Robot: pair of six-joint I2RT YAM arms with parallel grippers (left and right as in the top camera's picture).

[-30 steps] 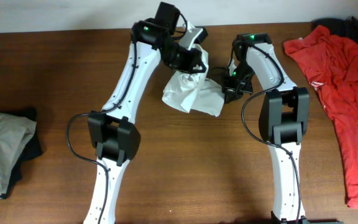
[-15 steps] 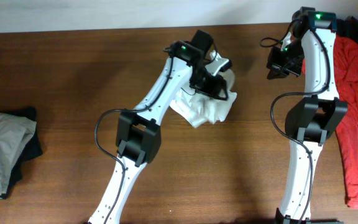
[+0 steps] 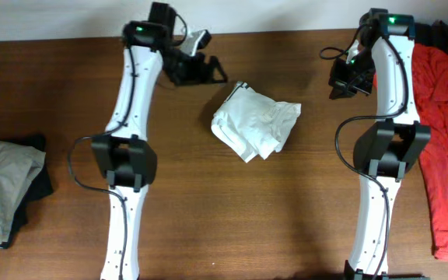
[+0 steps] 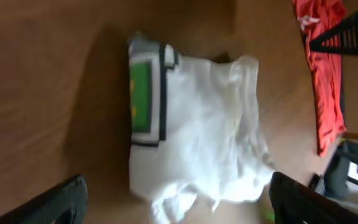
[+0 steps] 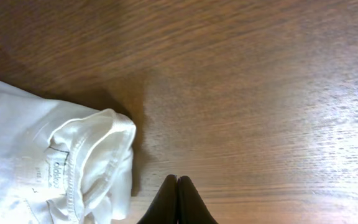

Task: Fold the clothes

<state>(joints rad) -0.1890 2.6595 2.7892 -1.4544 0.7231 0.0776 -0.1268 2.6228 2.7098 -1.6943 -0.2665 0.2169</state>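
Neck label (image 5: 55, 171) on T-shirt (image 5: 17, 143): print too small to read

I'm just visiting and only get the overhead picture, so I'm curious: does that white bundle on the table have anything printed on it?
Observer: Yes. The left wrist camera shows a green print with a dark border on the white T-shirt.
Operator: Is the right claw gripping anything?
Observer: No. Its own camera shows the right gripper with fingers pressed together, holding nothing, beside the shirt's collar.
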